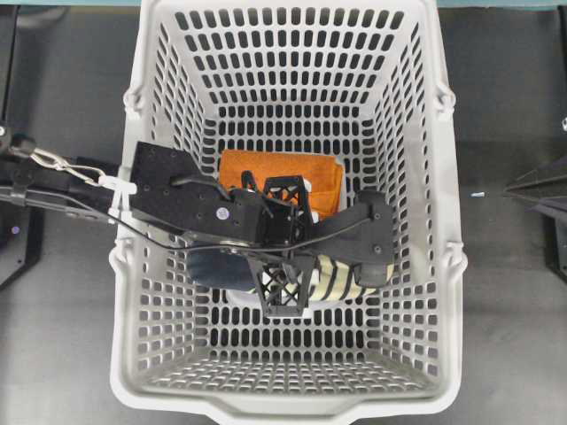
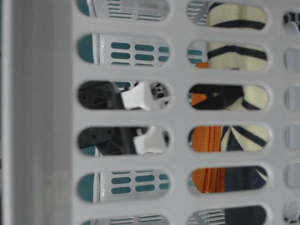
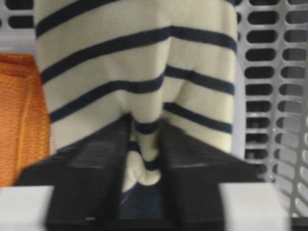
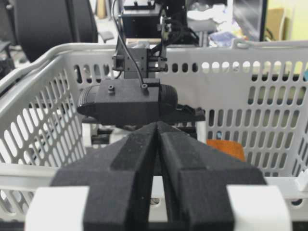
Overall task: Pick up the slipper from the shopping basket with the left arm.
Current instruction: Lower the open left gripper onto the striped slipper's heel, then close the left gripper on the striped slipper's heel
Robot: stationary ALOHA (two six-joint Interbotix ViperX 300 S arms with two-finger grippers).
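- Two fingers (image 3: 91, 173) of the left end effector (image 3: 144, 163) are pressed in on a fold of the slipper (image 3: 139, 72); in the left wrist view a ridge of striped cream fabric stands pinched in the narrow gap between them.
- Straight ahead of those fingers lies the rest of the slipper, its striped upper filling that view, so the grip sits at the near end of the upper rather than around the whole shoe.
- From overhead, the left end effector (image 1: 288, 266) reaches in from the left over the basket (image 1: 443, 266), and the slipper (image 1: 341, 279) lies low in the middle of the basket floor, its long axis running roughly left to right, along the line of the arm.
- Beside the slipper, touching or nearly so, lies an orange cloth (image 1: 292, 173), on the far side of the fingers; it does not appear to be caught in the grip.
- Basket walls stand close on all sides, so in my judgement the coming move is a straight lift, with the toe end likely to hang down from the pinched fold.
- Well apart, outside the basket, the right end effector (image 4: 158, 159) hangs with its fingers pressed together on nothing; the left arm is plainly the nearer one.
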